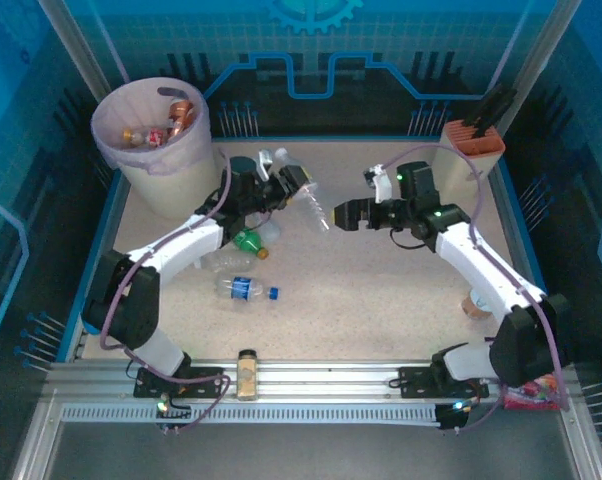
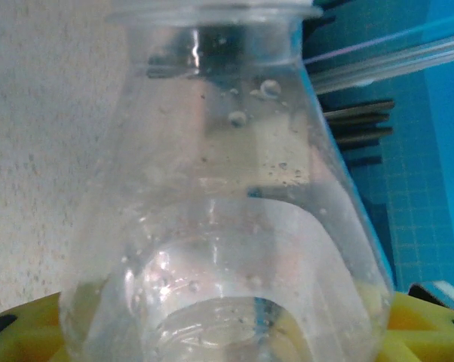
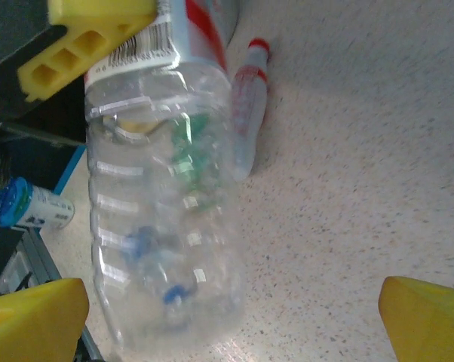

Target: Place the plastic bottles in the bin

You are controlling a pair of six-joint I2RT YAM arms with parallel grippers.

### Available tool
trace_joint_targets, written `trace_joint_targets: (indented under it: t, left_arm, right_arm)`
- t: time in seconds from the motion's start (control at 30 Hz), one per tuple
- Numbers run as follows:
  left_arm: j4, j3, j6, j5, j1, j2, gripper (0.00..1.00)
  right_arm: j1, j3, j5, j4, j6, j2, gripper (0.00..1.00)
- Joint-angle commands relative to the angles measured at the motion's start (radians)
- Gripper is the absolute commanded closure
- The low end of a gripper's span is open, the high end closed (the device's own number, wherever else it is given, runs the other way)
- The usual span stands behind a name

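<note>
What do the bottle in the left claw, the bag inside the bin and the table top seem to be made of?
Bottle: thin clear plastic, glossy; the table shows through it and its wall is ribbed.
Bag: thin soft plastic film, pale pink; it folds over the rim of the bin in wrinkles.
Table top: hard, speckled beige, perhaps laminate or stone-look; the look leaves it open.

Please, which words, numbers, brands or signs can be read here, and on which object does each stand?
No word or number is readable.
Barcode on the label of the clear bottle: digits blurred.
Gear sign on the back wall: no letters.
Label of the blue-labelled bottle: too small to read.
</note>
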Motion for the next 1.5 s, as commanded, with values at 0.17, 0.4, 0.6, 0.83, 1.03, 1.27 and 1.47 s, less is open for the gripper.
trace_joint_targets:
  t: [0.17,0.4,0.6,0.83,1.03,1.27,1.47]
  left_arm:
    - [-0.349,0.386,0.295,0.026,0.203,-0.1,0.43]
    - [-0.531,0.631,0.429,-0.038,0.396,-0.085,0.45]
    - [-0.607,0.782,0.479,-0.154,0.547,-0.031,0.48]
    - [-0.809,1.059,0.636,-0.326,0.615,0.161,0.5]
    - [-0.996,1.332,0.726,-0.395,0.622,0.391,0.49]
    - [-1.027,1.348,0.752,-0.462,0.644,0.477,0.49]
    - [-1.126,1.345,0.783,-0.412,0.649,0.54,0.48]
  right_arm:
    - [-0.034,-0.08,-0.028,-0.027,-0.006,-0.042,0.0]
    - [-0.032,-0.111,-0.058,-0.033,-0.021,-0.013,0.0]
    - [-0.024,-0.123,-0.064,-0.035,-0.034,-0.006,0.0]
    - [-0.019,-0.142,-0.054,-0.054,-0.051,-0.017,0.0]
    - [-0.018,-0.171,-0.043,-0.049,-0.059,-0.025,0.0]
    - [0.003,-0.195,0.003,-0.061,-0.076,-0.035,0.0]
    - [0.018,-0.189,0.014,-0.056,-0.079,-0.009,0.0]
